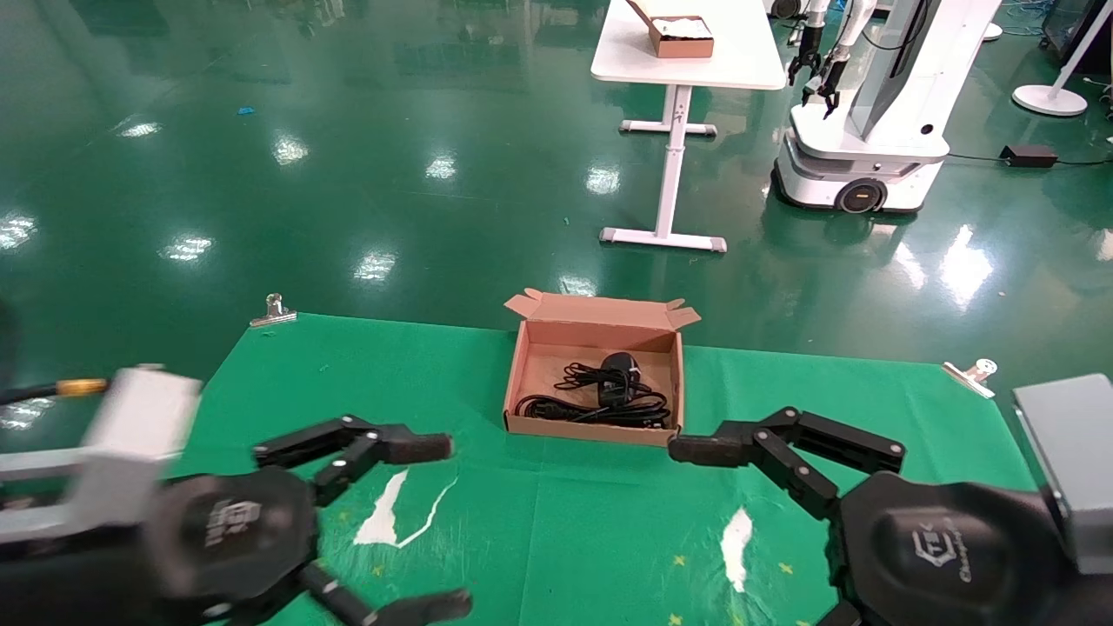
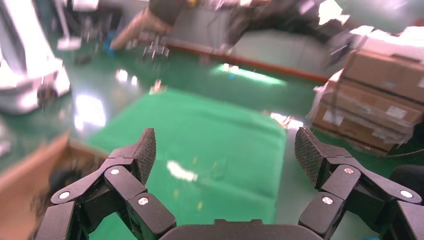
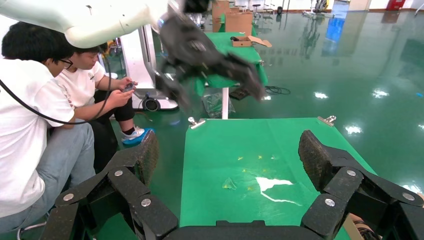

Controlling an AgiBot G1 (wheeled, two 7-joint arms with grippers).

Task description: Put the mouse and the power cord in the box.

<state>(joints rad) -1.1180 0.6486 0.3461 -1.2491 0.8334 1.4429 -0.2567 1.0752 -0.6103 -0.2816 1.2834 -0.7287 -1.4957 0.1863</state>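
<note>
The shallow brown box stands at the far middle of the green cloth, flaps along its far edge. Inside it lie the black mouse with a thin tangled wire and the thick loops of the power cord along the near wall. My left gripper hovers over the cloth's near left, open and empty, also seen as my left gripper. My right gripper hangs at the near right, just in front of the box's near corner, open and empty, also seen as my right gripper. The box is a blur in the left wrist view.
White tears mark the green cloth; metal clips hold its far corners. A grey block sits at the right edge. Two people sit beside the table. Another robot and a white table stand far behind.
</note>
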